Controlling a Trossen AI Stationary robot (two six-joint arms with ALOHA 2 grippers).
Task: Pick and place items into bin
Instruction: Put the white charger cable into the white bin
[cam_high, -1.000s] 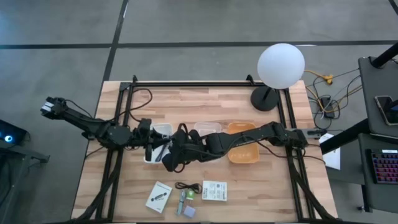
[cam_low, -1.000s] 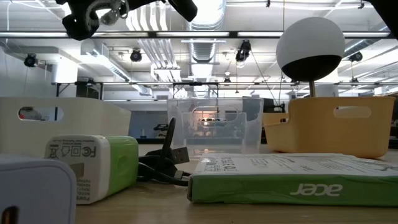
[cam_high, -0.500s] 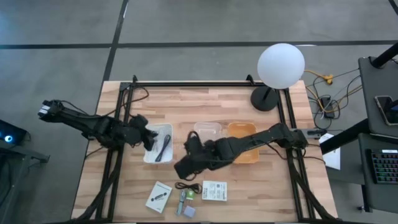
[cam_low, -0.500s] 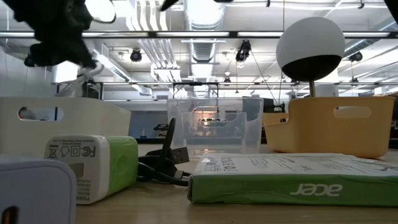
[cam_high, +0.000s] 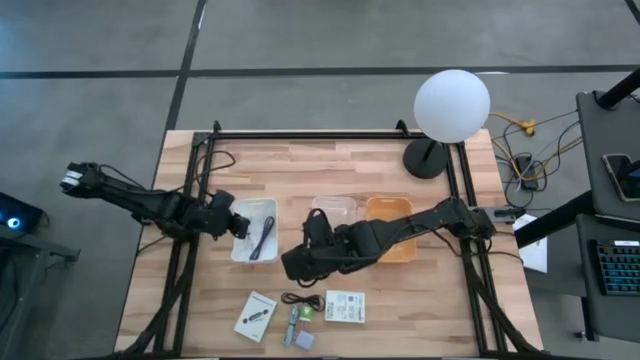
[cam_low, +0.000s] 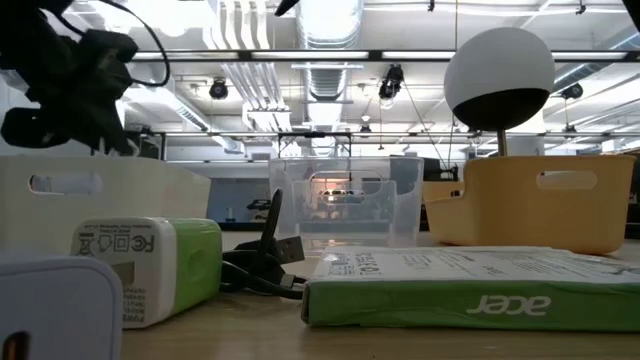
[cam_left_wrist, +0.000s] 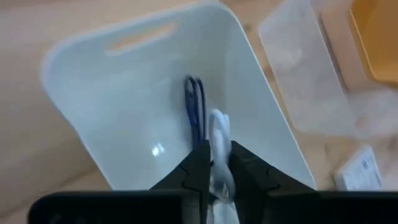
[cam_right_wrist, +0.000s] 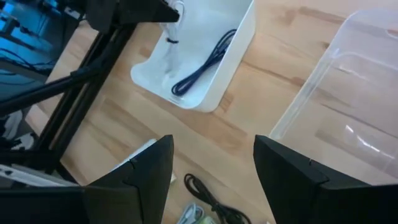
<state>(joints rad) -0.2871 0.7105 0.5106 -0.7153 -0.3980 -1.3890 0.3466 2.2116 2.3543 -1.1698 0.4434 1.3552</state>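
Observation:
My left gripper (cam_high: 238, 222) is over the left part of the white bin (cam_high: 243, 250), shut on a bundled white cable. A dark blue cord-like item (cam_high: 265, 238) lies on the bin's floor; it also shows in the left wrist view (cam_left_wrist: 195, 111). My right gripper (cam_high: 293, 264) is open and empty, above the table just right of the bin. Near the front edge lie a white card (cam_high: 256, 316), a coiled black cable (cam_high: 302, 299), a green-and-grey piece (cam_high: 299, 316), a small cube (cam_high: 304, 340) and a white printed packet (cam_high: 345, 306). My left gripper pinches the white cable (cam_left_wrist: 219, 163) between its two fingers. The fingers come from the table's left, slanting down toward the bin. The cable sticks out past the fingertips, over the bin's inside.
A clear bin (cam_high: 335, 208) and an orange bin (cam_high: 392, 232) stand right of the white one. A lamp with a white globe (cam_high: 452, 104) stands at the back right. A black frame (cam_high: 300, 135) borders the table.
Both grippers were together over the white bin. My right gripper has drawn away toward the near edge and a little right. My left gripper has drawn back toward the table's left edge. The dark cord-like item now shows on the bin's floor.

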